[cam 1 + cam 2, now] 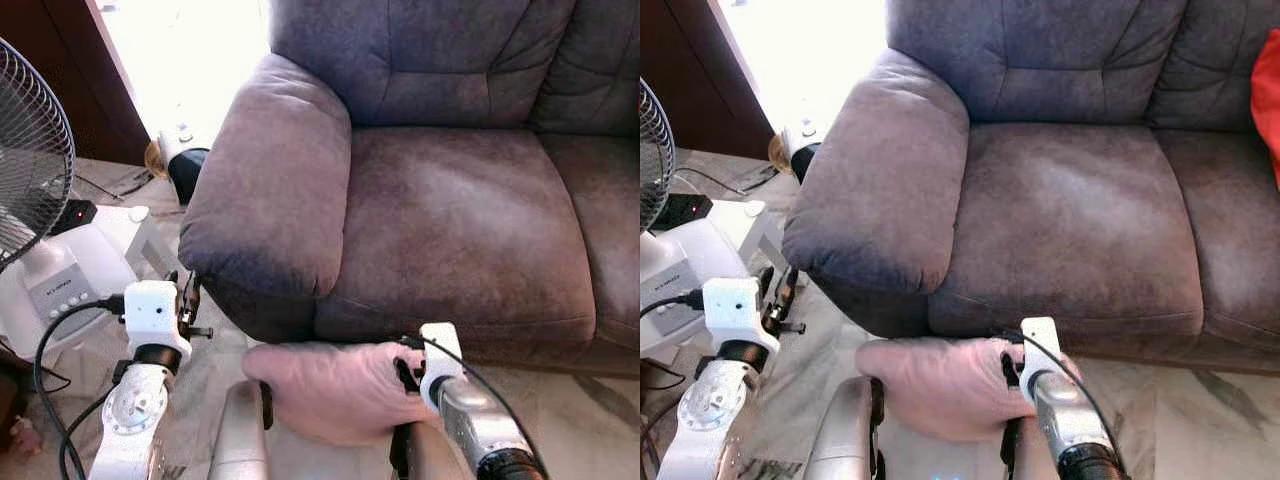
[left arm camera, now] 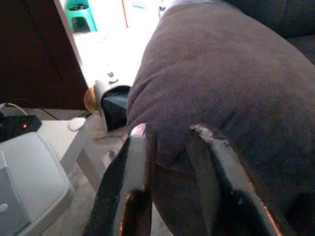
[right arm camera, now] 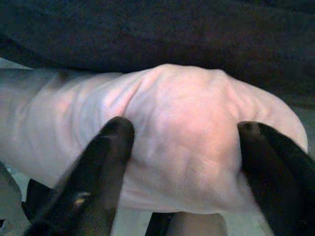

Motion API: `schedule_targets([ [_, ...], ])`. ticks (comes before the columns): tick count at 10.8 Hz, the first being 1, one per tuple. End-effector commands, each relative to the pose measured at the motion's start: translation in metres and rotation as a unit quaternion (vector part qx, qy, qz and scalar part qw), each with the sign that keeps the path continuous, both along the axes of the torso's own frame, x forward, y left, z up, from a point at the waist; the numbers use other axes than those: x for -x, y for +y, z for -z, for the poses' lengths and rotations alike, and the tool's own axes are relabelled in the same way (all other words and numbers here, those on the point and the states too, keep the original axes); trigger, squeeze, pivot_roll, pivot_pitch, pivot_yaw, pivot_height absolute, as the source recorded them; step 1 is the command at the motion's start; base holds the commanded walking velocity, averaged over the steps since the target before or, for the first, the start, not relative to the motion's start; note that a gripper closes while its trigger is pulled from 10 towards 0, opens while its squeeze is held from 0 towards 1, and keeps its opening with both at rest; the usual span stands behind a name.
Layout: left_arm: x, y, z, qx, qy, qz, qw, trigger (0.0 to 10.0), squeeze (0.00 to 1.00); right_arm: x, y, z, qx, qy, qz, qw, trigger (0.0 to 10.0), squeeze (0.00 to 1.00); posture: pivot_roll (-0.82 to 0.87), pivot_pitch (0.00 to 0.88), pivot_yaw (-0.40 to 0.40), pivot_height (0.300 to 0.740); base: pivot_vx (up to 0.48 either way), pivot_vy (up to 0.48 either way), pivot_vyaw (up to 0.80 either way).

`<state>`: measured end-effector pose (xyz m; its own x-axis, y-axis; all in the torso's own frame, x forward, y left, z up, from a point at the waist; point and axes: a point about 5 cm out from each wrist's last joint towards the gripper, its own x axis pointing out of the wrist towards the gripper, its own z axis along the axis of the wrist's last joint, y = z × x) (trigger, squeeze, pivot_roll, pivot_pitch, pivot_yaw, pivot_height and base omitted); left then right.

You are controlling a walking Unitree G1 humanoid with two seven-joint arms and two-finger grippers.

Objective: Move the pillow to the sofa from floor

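One pink pillow lies low in front of the sofa, just below the front edge of the seat cushion, with the marble-patterned floor beneath it. The right gripper pinches the pillow's bulging end, one black finger pressed into each side so that the fabric swells between them. The left gripper hangs near the sofa's armrest, its two fingers slightly apart and holding nothing.

Risks, as judged from this arrangement: the hold bites only one soft end, so the unsupported length may droop and drag during a lift. The filling may also squeeze out from between the fingers, letting the pillow slip free. The seat's front edge stands directly above, and a lift that rises too close to it could catch the pillow against the upholstery. On the robot's left, a fan and a trailing black cable crowd the floor, so a wide swing of the left arm could snag them.
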<state>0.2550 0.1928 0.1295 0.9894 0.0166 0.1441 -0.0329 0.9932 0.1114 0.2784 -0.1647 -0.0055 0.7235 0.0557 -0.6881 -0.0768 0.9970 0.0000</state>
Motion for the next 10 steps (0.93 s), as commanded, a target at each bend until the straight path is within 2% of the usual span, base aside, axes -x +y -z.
schedule_targets([
  [1, 0.000, 0.001, 0.004, -0.002, 0.013, 0.003, 1.000, 10.0, 0.00, 0.012, 0.004, 0.014, -0.006, 0.034, -0.004, 0.999, 0.0, 0.00, 0.17, 0.165, -0.002, 0.601, 0.000, 0.000, 0.00],
  [10, 0.001, -0.001, 0.008, -0.001, 0.028, 0.013, 1.000, 10.0, 0.00, 0.012, -0.001, 0.024, -0.006, 0.027, -0.008, 1.000, 0.0, 0.00, 0.17, 0.177, -0.002, 0.601, 0.000, 0.000, 0.00],
])
